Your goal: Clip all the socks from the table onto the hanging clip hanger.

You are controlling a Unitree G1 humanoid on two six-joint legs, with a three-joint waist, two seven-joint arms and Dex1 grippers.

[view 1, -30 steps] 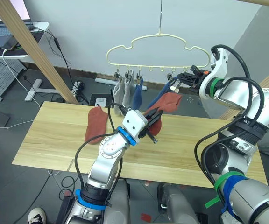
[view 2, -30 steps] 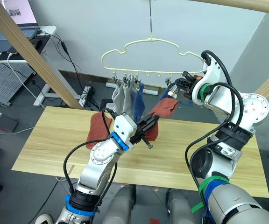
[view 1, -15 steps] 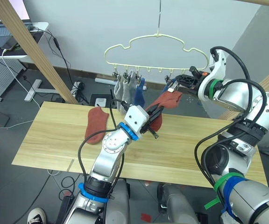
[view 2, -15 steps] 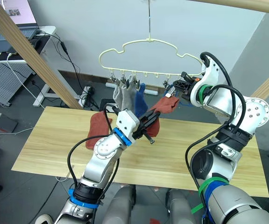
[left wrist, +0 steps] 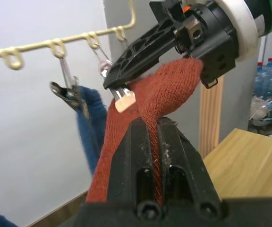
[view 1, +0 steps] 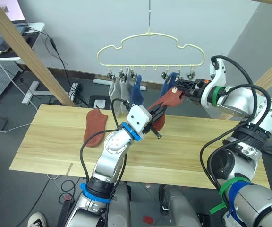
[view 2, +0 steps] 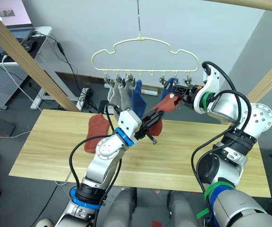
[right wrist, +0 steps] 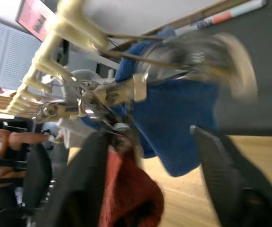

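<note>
Holding a red sock (view 1: 156,115) pinched shut in left gripper (view 1: 157,112) above table (view 1: 51,142), sock top up at right gripper (view 1: 178,87) under hanger (view 1: 150,45), second red sock (view 1: 96,126) on table, left wrist: sock between closed fingers (left wrist: 174,156), right wrist: fingers (right wrist: 218,165) spread apart beside a blue sock (right wrist: 183,127).

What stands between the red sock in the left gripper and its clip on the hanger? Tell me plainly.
Nothing visible does. The left gripper holds the red sock up at a clip on the hanger. The right gripper is at that clip. The blue sock hangs beside it.
</note>
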